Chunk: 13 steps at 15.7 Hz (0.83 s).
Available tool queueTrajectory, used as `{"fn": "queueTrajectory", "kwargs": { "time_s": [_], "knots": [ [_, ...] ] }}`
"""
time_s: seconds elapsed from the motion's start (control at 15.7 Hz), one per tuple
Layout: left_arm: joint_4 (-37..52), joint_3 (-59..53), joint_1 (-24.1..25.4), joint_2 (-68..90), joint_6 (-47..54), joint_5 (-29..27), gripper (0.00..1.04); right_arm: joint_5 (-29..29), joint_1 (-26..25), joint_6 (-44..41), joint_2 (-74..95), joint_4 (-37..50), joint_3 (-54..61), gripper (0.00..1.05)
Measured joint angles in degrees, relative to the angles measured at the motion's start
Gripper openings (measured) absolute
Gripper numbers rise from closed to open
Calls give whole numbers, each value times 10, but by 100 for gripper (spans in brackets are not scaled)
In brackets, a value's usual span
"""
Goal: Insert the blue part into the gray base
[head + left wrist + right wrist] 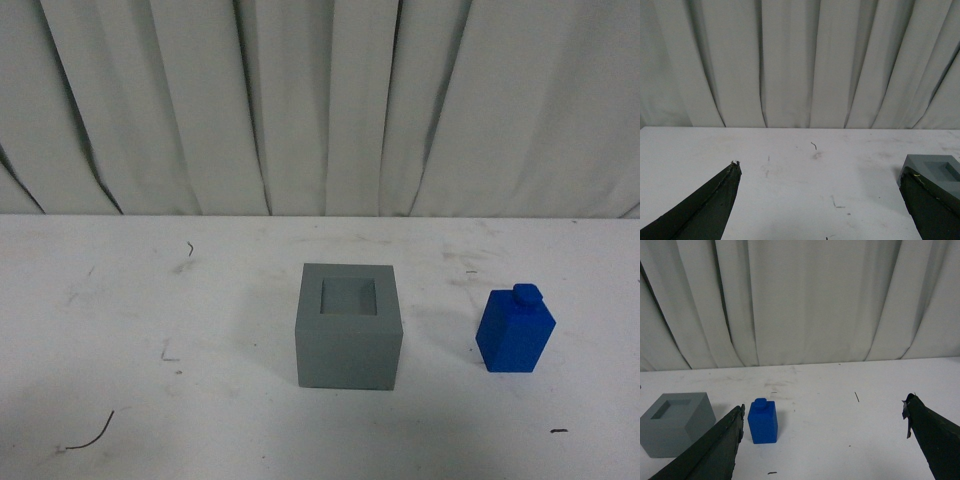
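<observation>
The gray base [349, 326] sits on the white table near the middle, its square recess facing up and empty. The blue part [515, 329] stands upright to its right, knob on top, apart from the base. Neither arm shows in the front view. In the left wrist view my left gripper [820, 172] is open and empty over bare table, with the gray base [935, 172] just beyond one finger. In the right wrist view my right gripper [824, 415] is open and empty; the blue part [762, 421] stands just inside one finger and the gray base [676, 422] beyond it.
A white pleated curtain [320, 100] hangs along the table's far edge. The white table [150, 320] carries scuff marks and a few thin dark threads [92, 432].
</observation>
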State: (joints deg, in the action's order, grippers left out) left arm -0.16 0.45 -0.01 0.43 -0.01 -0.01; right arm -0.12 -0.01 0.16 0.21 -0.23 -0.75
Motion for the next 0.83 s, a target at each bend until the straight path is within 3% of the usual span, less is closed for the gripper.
{"fn": "queueTrajectory", "kwargs": {
  "time_s": [0.83],
  "knots": [
    [0, 0, 0, 0, 0, 0, 98, 0, 0, 0, 0, 0, 0, 98]
  ]
}}
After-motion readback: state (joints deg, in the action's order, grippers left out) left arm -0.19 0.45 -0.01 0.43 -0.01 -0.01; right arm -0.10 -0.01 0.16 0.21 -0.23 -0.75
